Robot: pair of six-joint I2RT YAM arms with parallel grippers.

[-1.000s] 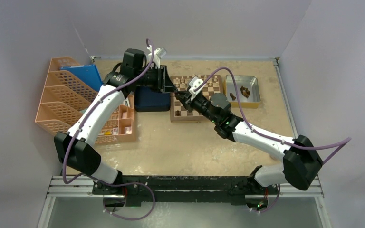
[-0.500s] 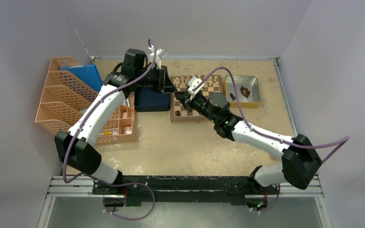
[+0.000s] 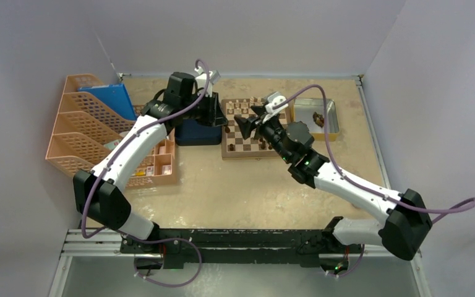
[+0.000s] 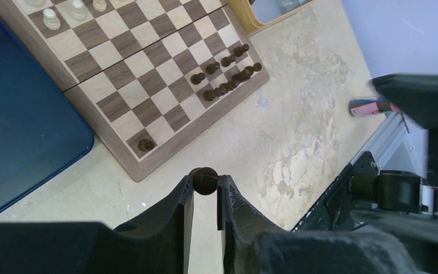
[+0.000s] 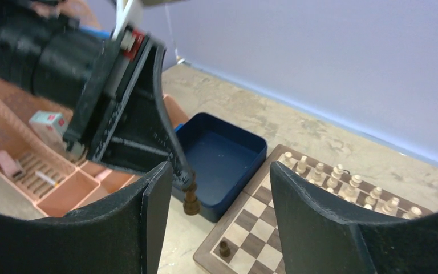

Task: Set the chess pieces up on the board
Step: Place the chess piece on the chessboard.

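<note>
My left gripper point(image 4: 205, 189) is shut on a dark chess piece point(image 4: 204, 180), which it holds above the tabletop just off the board's point(image 4: 148, 80) near-left corner. The right wrist view shows that piece point(image 5: 191, 201) hanging upright from the left fingertips beside the blue tray point(image 5: 222, 151). My right gripper point(image 5: 217, 214) stands open and empty just to the right of it. On the board, one dark piece point(image 4: 146, 145) stands alone at the corner and several dark pieces point(image 4: 228, 80) crowd the near right. White pieces point(image 5: 342, 174) line the far row. From above, the left gripper point(image 3: 221, 115) and the right gripper point(image 3: 247, 124) are over the board's point(image 3: 238, 143) left side.
A silver metal tray point(image 3: 329, 108) right of the board holds several dark pieces point(image 3: 318, 117). The dark blue tray point(image 3: 198, 131) sits left of the board. Orange file racks point(image 3: 80, 124) and an orange compartment box point(image 3: 154, 162) fill the left side. A small pink and blue object point(image 4: 370, 106) lies on the table.
My right gripper has opened, let go of the dark piece and drawn back to the right. The left gripper closed on that piece and keeps it.
</note>
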